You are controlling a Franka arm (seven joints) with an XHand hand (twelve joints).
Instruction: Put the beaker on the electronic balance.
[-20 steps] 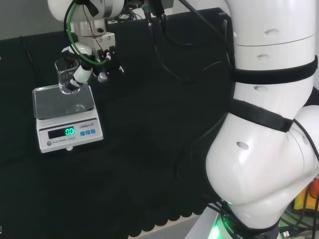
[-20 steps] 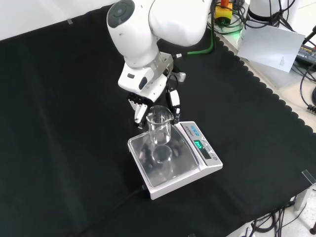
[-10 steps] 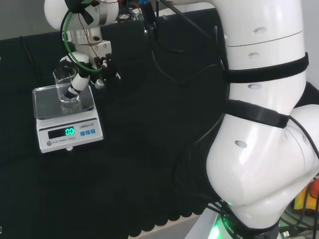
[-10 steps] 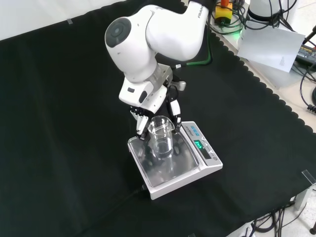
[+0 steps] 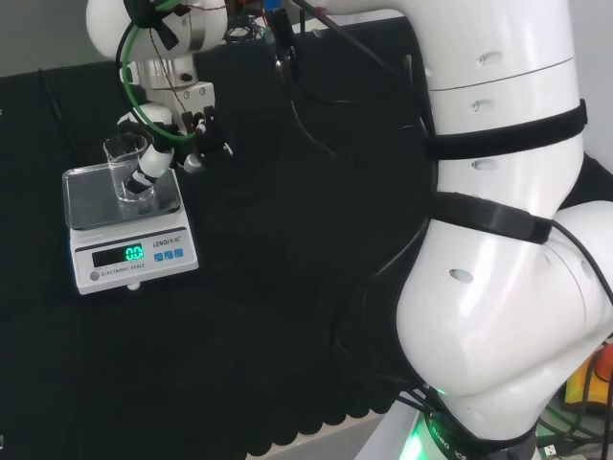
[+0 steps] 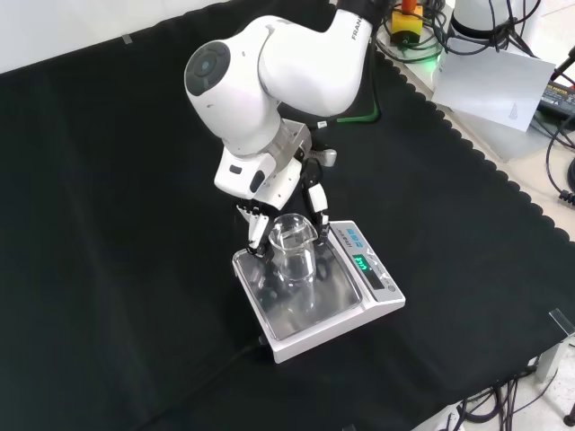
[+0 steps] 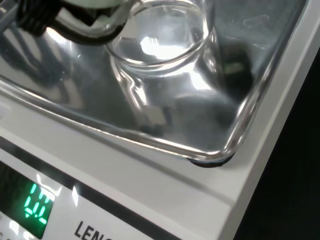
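A clear, empty glass beaker (image 5: 126, 171) stands upright over the steel pan (image 5: 86, 206) of the white electronic balance (image 5: 134, 257). My hand (image 5: 161, 151) is shut on it, with its fingers (image 6: 260, 224) curled round the wall from both sides. In the front view the beaker (image 6: 294, 250) is above the back half of the pan (image 6: 301, 310). The wrist view shows the beaker (image 7: 160, 47) down at the pan (image 7: 150, 112), a finger (image 7: 75, 20) against it; I cannot tell whether its base touches. The balance's display (image 6: 363, 263) glows green.
Black cloth (image 6: 117, 224) covers the bench around the balance. The arm's large white links (image 5: 498, 240) stand at the right of the head view. A cable (image 6: 225, 359) runs from the balance toward the cloth's front edge.
The hand has come down with the beaker, from above the pan's back edge to low over the pan. The balance has stayed where it was.
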